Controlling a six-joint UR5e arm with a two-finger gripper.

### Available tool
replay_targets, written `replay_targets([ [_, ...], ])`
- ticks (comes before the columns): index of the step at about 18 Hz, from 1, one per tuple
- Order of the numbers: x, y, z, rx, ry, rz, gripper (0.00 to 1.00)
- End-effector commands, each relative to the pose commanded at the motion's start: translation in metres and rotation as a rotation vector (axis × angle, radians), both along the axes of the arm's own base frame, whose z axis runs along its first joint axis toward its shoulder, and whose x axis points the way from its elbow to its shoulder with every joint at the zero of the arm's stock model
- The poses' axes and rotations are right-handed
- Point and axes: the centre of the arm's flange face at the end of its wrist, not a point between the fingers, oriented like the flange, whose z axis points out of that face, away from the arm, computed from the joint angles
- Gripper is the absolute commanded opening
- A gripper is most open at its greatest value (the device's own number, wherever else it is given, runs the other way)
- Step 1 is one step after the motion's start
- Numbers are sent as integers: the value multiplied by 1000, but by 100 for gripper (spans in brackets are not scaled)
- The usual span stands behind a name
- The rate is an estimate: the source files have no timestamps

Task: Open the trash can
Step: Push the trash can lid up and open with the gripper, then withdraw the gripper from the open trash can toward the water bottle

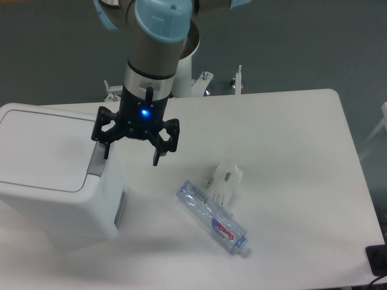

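Trash can (51, 166) lay lid-shut, long axis across table, grey tab (97, 162) facing right; gripper (132, 156) fingers spread wide above tab.

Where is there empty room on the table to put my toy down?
The table is bare on the right, past the water bottle and the small clear plastic piece. Also bare along the front edge. It is crowded on the left: the trash can, with the gripper beside it.

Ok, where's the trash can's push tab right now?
On the trash can at the table's left, the grey push tab sits at the lid's right edge, just below the open tool.
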Motion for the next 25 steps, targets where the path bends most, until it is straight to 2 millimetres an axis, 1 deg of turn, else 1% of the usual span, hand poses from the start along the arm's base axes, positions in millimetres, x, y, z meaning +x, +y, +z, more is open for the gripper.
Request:
replay_targets([
  [6, 0, 0, -8, -11, -9, 0, 100],
  [11, 0, 0, -7, -12, -10, 1, 100],
  [14, 1, -1, -3, -9, -8, 3, 100],
  [18, 0, 0, 9, 13, 9, -2, 100],
  [20, -12, 1, 18, 31, 31, 1, 100],
  [21, -25, -2, 24, 51, 50, 20, 100],
  [22, -50, -8, 21, 60, 61, 57, 100],
  [23, -87, -16, 13, 78, 86, 99, 100],
  [25, -128, -28, -1, 91, 139, 81, 100],
])
